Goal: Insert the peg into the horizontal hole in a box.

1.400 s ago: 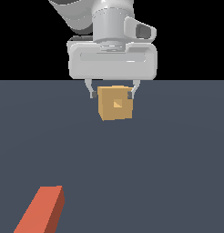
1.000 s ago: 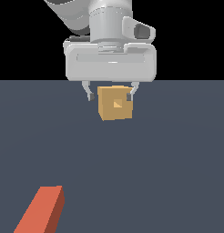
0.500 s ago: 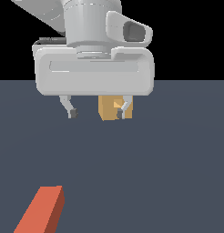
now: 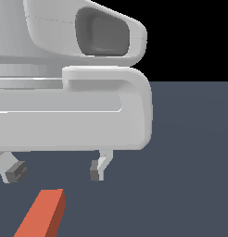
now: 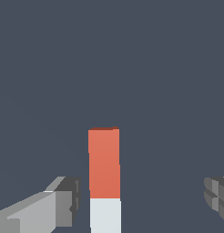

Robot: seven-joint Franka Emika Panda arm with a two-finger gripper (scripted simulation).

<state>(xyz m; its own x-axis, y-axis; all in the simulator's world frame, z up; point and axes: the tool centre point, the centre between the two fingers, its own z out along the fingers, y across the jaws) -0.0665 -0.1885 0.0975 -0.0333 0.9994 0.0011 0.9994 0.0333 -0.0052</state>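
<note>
The red-orange peg point(image 4: 41, 215) lies flat on the dark floor at the lower left of the exterior view. In the wrist view the peg point(image 5: 104, 163) has a red-orange part and a white part point(image 5: 105, 215) at one end. My gripper point(image 4: 54, 171) is open and empty, hovering just above the peg's far end with its fingers point(image 4: 99, 168) spread wide. In the wrist view the peg lies between the two fingertips point(image 5: 68, 202), closer to one of them. The gripper body fills the exterior view and hides the tan box and its hole.
The dark grey floor point(image 4: 190, 162) stretches around the peg. Nothing else shows on it.
The gripper has come from over the box towards the camera and down, to just above the peg. It now hides the box. The peg has not moved.
</note>
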